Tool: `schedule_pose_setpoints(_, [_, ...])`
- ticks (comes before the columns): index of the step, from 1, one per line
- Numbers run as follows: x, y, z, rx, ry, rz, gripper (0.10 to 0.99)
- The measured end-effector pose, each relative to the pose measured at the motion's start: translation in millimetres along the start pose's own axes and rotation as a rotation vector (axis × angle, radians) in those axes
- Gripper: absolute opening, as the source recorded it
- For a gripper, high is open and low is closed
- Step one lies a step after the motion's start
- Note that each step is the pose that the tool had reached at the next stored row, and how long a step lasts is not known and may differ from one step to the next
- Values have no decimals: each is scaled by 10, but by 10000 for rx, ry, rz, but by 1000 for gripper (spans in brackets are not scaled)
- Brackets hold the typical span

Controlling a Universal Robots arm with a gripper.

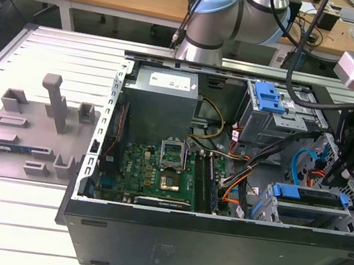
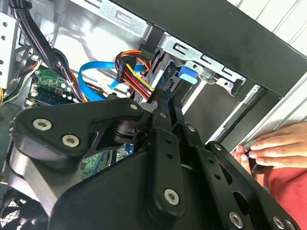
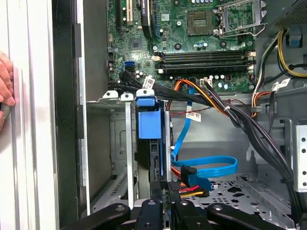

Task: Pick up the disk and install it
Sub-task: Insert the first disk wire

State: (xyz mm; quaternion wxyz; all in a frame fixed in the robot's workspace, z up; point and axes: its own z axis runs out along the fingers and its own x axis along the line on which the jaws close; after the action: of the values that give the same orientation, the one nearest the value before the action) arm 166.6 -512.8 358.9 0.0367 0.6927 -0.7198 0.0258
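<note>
Black jaws look pinched narrowly on the disk (image 3: pixel 148 125), gripping its rear edge so we can push it straight. It stands edgewise within the grey drive cage (image 3: pixel 117 153).

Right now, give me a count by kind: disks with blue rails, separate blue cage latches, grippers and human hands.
Disk: 1
Blue latch: 1
Gripper: 1
Hand: 2
Total: 5
</note>
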Motion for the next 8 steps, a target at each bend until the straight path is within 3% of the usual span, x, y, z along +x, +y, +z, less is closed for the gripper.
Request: schedule_pose_setpoints(8, [10,-9,2,0,1,0,165])
